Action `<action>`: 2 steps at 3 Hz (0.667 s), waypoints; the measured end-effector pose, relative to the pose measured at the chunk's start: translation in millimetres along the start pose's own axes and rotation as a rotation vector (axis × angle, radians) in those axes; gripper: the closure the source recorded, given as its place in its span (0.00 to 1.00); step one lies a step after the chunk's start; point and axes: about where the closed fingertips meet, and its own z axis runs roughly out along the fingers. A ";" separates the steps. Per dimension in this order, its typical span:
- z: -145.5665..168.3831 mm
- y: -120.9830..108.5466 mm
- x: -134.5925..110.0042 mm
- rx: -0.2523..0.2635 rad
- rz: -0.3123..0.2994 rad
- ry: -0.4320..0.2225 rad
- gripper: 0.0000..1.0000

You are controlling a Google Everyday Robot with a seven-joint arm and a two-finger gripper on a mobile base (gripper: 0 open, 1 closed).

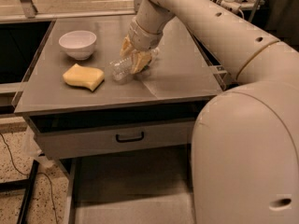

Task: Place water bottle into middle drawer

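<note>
The water bottle (118, 70), clear and crinkled, lies on its side on the grey countertop (177, 78), just right of the yellow sponge. My gripper (133, 56) comes down on its middle from above, with one yellowish finger (126, 45) behind it and one (141, 61) in front, closed against the bottle. The bottle still rests on the countertop. The middle drawer (135, 185) stands pulled out below the counter, showing its flat grey floor and a low left wall.
A yellow sponge (84, 76) and a white bowl (78, 43) sit on the left of the countertop. A shut drawer front with a black handle (130, 137) is above the open drawer. My large white arm body (247, 153) fills the right.
</note>
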 end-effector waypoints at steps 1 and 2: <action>0.0 0.0 0.0 0.000 0.000 0.000 1.00; -0.1 0.1 -0.9 0.000 0.000 -0.002 1.00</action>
